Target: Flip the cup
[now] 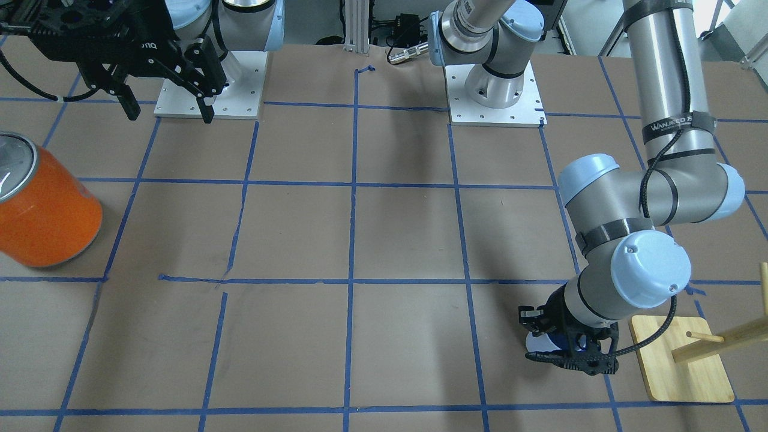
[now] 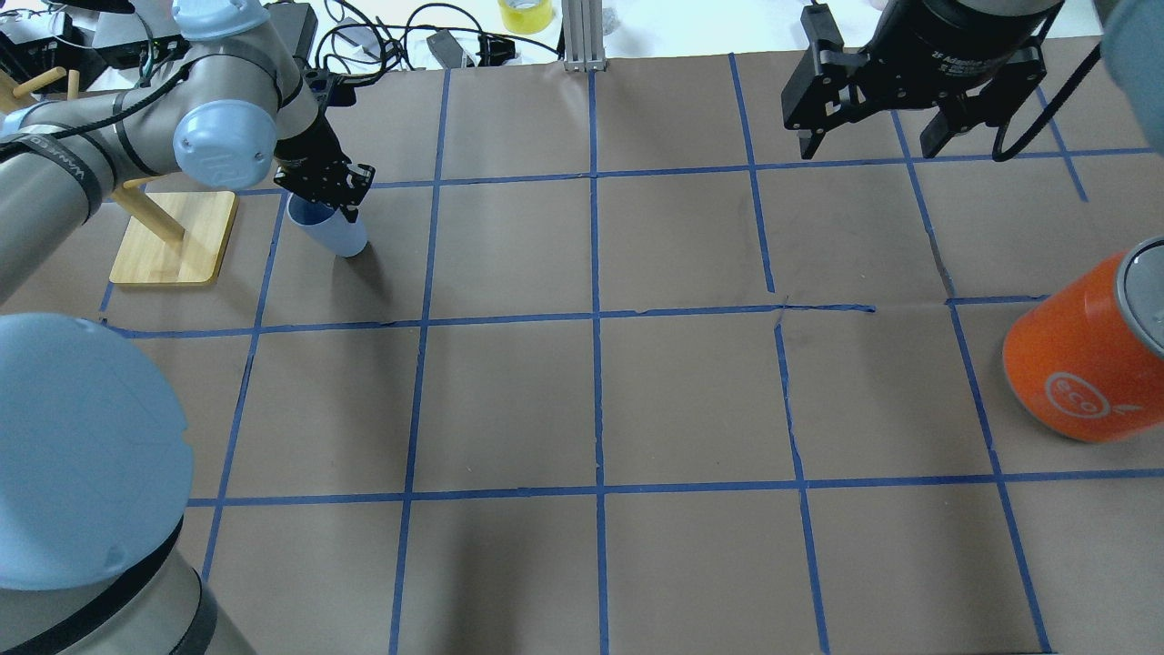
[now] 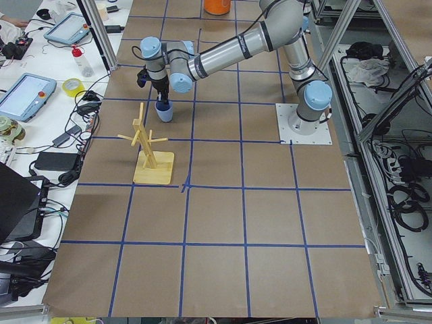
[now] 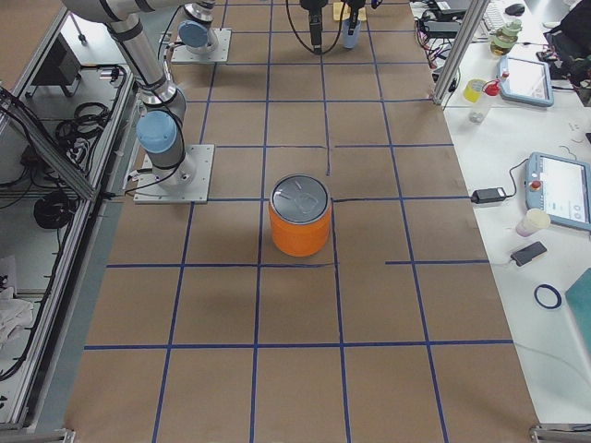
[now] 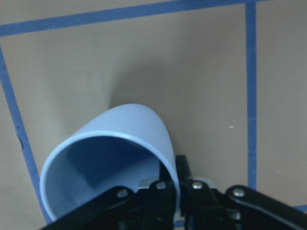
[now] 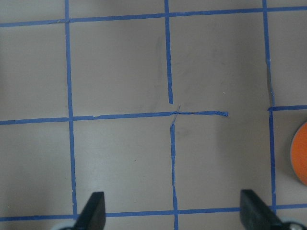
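Note:
The pale blue cup [image 2: 335,235] is tilted, its open rim up toward the left gripper and its base low at the table. My left gripper [image 2: 338,207] is shut on the cup's rim. In the left wrist view one finger is inside the cup [image 5: 120,158] and one outside, pinching the wall at the gripper [image 5: 173,184]. The cup also shows in the front view [image 1: 539,344], mostly hidden behind the wrist. My right gripper [image 2: 873,146] is open and empty, high above the table's far right, and it shows in its own wrist view [image 6: 173,215].
A large orange can [image 2: 1082,364] with a silver top stands at the right edge. A wooden peg stand [image 2: 173,238] on a bamboo base stands just left of the cup. Blue tape lines grid the brown table.

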Motion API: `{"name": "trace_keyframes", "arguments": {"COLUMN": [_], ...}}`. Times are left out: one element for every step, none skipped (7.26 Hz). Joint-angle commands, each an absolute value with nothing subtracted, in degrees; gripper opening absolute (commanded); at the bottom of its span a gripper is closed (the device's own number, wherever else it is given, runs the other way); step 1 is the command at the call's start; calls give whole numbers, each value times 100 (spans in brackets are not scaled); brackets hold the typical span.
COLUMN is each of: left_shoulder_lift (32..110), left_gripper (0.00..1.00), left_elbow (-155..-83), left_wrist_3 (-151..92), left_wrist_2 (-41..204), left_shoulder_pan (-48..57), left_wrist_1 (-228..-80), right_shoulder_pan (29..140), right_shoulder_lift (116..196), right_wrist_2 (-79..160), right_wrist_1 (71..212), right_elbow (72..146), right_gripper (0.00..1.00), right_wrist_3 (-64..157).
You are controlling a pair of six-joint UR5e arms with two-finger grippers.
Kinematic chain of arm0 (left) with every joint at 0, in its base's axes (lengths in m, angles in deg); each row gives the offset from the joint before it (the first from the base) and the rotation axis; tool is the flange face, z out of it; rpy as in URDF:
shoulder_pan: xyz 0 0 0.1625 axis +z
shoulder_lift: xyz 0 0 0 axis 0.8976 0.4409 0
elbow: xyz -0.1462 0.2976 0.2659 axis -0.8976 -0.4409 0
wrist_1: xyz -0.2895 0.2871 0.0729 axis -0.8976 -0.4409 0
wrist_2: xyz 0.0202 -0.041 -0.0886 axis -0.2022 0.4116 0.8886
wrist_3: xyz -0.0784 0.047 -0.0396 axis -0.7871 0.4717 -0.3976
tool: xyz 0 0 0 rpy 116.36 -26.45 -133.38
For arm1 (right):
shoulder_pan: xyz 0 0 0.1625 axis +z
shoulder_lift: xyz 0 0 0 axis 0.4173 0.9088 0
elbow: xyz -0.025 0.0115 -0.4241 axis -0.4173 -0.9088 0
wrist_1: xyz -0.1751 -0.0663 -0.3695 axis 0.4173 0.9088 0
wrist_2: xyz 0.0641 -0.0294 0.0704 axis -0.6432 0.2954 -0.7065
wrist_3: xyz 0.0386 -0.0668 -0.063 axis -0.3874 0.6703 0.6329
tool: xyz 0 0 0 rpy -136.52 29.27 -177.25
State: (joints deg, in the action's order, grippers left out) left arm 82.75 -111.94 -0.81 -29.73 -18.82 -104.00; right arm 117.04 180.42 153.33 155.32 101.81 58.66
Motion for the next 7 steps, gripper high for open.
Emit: {"name": "trace_keyframes", "arguments": {"left_shoulder_lift": [8344,8335,8335,8248,8152,8090,7924], "left_gripper": [0,8,65,82,85,85,87], "left_elbow": [-11230,-11248,-11266,-11257,-11257,-11231,-11179], "left_wrist_3": [-151,-178,-186,-221,-248,-248,-257], "left_wrist_2": [-2990,-2964,-2946,-2938,-2946,-2972,-2973], "left_shoulder_pan": [-1895,-1904,-1904,-1904,-1904,-1904,-1965], "left_wrist_1": [-10217,-10216,-10216,-10216,-10225,-10277,-10461], "right_shoulder_pan": [11704,11704,11695,11695,11704,11704,11695], "right_shoulder_lift": [18043,18043,18043,18043,18043,18043,18043], "right_wrist_2": [15333,15341,15342,15333,15341,15333,15333], "right_wrist_1": [15532,15532,15532,15541,15532,15532,15532], "right_elbow": [10184,10184,10184,10184,10184,10184,10184], "right_gripper": [100,100,100,100,100,100,100], "right_wrist_3": [5866,5866,5874,5874,5874,5874,5874]}}
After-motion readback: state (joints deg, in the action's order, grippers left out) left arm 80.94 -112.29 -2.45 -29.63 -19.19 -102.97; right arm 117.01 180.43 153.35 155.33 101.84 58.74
